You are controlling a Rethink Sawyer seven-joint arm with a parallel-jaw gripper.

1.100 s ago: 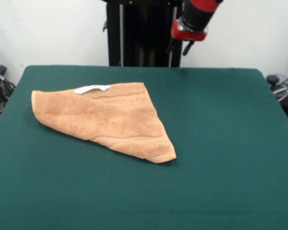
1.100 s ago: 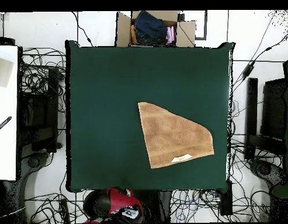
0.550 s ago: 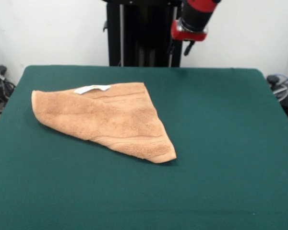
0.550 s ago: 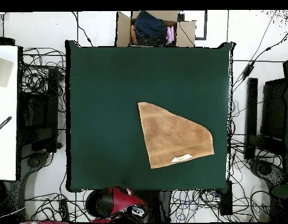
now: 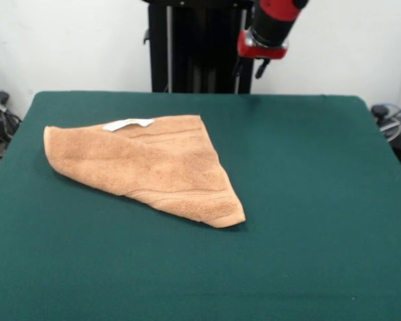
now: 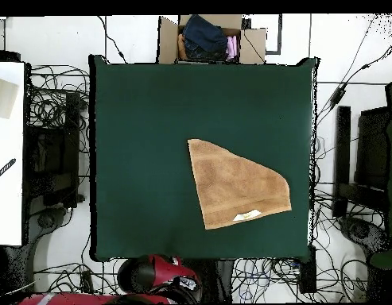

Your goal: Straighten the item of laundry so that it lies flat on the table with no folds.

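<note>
One folded towel (image 5: 147, 164) lies on the tabletop (image 5: 307, 200), label (image 5: 128, 124) by the pedestal-side edge. Cardboard box (image 6: 208, 38) sits past the opposite edge. My fingers (image 5: 251, 67) hang off the pedestal-side edge; spread or pressed, can't tell. Wide bare felt all round.

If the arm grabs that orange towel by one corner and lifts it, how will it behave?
The towel will probably hang limp rather than hold its shape, since it lies folded into a soft triangle. Its looped terry surface likely grips the green table, so a push would bunch it up more than slide it. It looks light and not fragile.
</note>
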